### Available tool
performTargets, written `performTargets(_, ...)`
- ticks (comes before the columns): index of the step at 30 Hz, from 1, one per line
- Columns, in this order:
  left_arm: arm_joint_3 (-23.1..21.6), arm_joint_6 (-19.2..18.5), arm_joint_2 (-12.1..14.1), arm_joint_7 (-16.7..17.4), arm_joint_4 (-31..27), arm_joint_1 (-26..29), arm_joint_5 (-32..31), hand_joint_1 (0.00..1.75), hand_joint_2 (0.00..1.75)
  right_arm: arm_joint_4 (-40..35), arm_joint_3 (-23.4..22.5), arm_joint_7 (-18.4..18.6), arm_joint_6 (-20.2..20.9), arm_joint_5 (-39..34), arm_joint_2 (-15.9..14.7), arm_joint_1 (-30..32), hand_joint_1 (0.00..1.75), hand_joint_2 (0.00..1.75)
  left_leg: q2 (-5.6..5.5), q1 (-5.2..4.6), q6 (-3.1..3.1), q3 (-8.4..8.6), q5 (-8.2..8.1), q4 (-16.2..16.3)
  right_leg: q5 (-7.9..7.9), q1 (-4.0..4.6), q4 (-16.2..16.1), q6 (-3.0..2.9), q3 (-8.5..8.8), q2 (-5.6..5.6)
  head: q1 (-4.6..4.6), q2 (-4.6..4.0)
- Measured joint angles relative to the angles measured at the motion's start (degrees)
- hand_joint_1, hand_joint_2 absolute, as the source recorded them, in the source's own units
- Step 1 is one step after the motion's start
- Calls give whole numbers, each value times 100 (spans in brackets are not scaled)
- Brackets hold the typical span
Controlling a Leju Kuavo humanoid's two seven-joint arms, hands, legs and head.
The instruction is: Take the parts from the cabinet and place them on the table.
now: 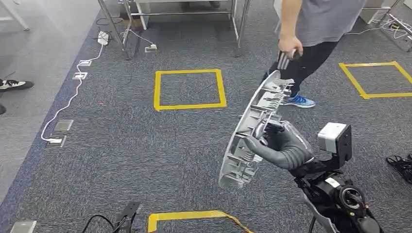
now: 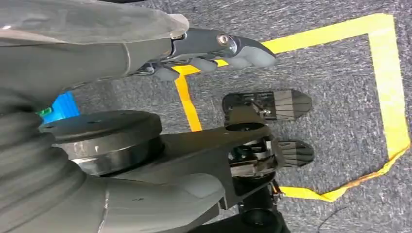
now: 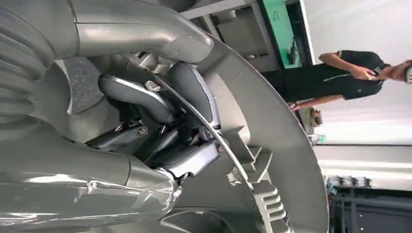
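My right hand point(image 1: 282, 145) grips a long curved grey plastic part point(image 1: 250, 131) with ribs and clips on its inner side, holding it up over the carpet at the right of the head view. In the right wrist view the dark fingers point(image 3: 145, 121) wrap around a ridge of the same grey part point(image 3: 272, 145). My left hand point(image 2: 214, 51) hangs by my side above the floor, its fingers nearly straight with nothing in them.
A person point(image 1: 316, 29) in a grey shirt stands just beyond the part, holding a dark object. Yellow tape squares point(image 1: 189, 90) mark the grey carpet. Metal table legs point(image 1: 238, 24) stand at the back. Cables and floor sockets point(image 1: 63, 126) lie at the left.
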Motion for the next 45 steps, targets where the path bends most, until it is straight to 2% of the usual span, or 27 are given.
performTargets(5,0,2,4,4,0,0,0,0,175,-46,26,11,354,-26,-9,-5,175,175,0,0,0,0,0,0,0,0,0,0,0,0,0,0)
performTargets(13,0,-59,7,33,0,-17,0,0,175,-430,212,113,1333,-313,-24,-30,175,175,0,0,0,0,0,0,0,0,1,0,1,0,0,0)
performTargets(21,0,-65,9,-4,0,-9,52,0,175,-666,487,90,1912,-503,-55,-32,175,175,0,0,0,1,0,0,0,0,1,0,2,0,0,0)
performTargets(45,0,-98,28,2,-2,-8,127,0,175,-763,748,68,2037,-505,-77,-65,175,175,0,0,0,3,0,0,0,0,1,0,3,0,0,0)
